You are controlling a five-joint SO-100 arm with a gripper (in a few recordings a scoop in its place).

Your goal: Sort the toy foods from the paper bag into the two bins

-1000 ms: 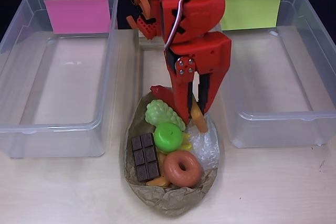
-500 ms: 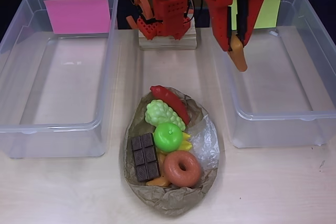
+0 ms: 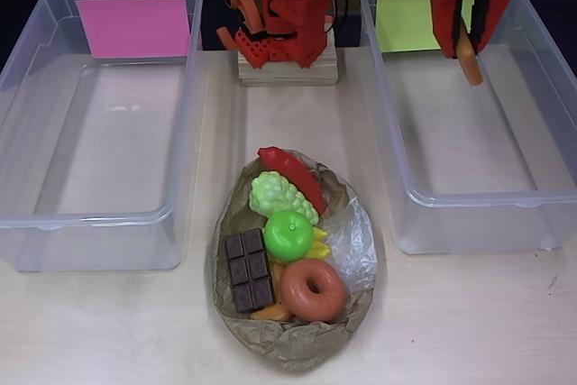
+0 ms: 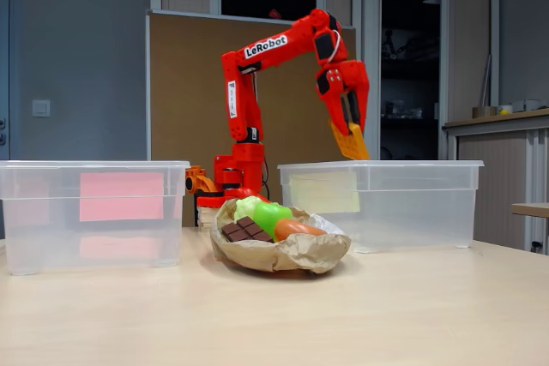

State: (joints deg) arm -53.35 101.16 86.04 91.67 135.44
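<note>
While one claw (image 3: 469, 47) clamps one orange piece (image 3: 467, 60) over the yellow-labelled bin (image 3: 541, 191), two bins, one paper bag (image 3: 297, 344).

Place: an office or lab room set up for robot trials.
Walls: plain grey painted wall (image 4: 81, 57) with a white light switch (image 4: 40, 108).
Backdrop: brown board panel (image 4: 184, 92) behind the bench, dark doorway (image 4: 410, 49) with shelving beyond.
Furniture: pale wood-grain laminate table (image 4: 283, 315); grey cabinet with a wooden top (image 4: 502, 177) at the right.
Equipment: red 3D-printed robot arm lettered "LeRobot" (image 4: 257, 49), fixed to a small wooden base block (image 3: 287, 68).
Lighting: dim, even indoor light.
</note>
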